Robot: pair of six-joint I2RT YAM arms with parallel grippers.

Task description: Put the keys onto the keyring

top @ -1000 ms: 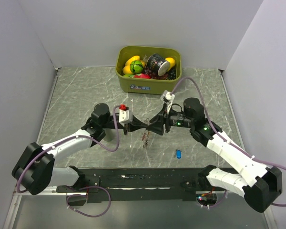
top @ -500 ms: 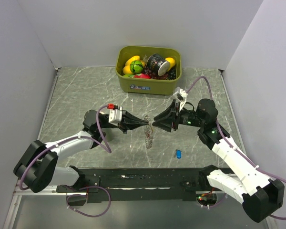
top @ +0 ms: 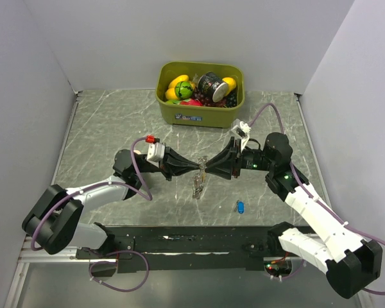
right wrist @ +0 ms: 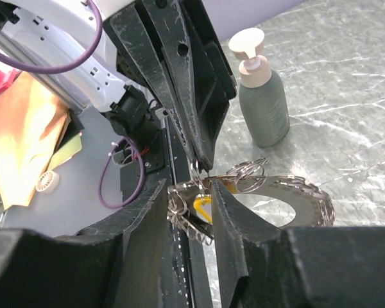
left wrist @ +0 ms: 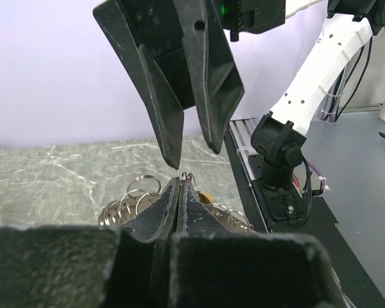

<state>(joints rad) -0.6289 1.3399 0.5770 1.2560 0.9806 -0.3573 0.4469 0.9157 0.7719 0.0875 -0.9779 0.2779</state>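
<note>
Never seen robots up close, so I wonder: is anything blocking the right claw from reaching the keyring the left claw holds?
Nothing visible does. The left gripper pinches the keyring, and the right gripper, jaws open, already has part of the keyring between its fingers.

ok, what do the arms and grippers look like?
Left arm and right arm: white link shells, black joints. Left gripper and right gripper: black, two long tapered fingers each. A purple cable loops to each wrist; a red tab sits on the left wrist mount. Green lights glow on the right arm.
</note>
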